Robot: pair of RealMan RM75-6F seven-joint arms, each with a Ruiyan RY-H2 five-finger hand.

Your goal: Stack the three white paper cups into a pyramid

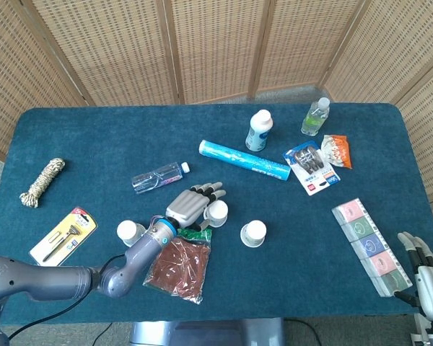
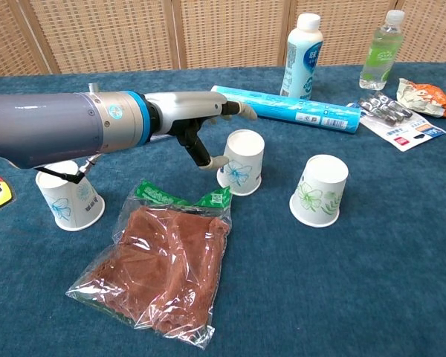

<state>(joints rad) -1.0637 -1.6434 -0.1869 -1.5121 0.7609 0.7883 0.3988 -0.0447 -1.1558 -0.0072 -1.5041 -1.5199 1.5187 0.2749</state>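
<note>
Three white paper cups with a flower print stand upside down on the blue table. The middle cup (image 2: pixel 241 162) (image 1: pixel 217 211) stands on the cloth just left of the right cup (image 2: pixel 320 190) (image 1: pixel 252 232). The left cup (image 2: pixel 68 198) (image 1: pixel 129 231) sits apart, partly behind my left forearm. My left hand (image 2: pixel 202 123) (image 1: pixel 195 204) is left of the middle cup, fingers spread behind it, thumb at the cup's side, gripping nothing. My right hand (image 1: pixel 426 270) hovers over the table's right front corner, fingers apart and empty.
A clear bag of brown stuff (image 2: pixel 171 268) lies in front of the cups. Behind them are a blue tube (image 2: pixel 286 108), a white bottle (image 2: pixel 302 46), a green bottle (image 2: pixel 379 41) and packets (image 2: pixel 398 123). A flat plastic bottle (image 1: pixel 157 177), rope (image 1: pixel 43 182), carded tool (image 1: pixel 63 236) and colour tray (image 1: pixel 368 245) lie around.
</note>
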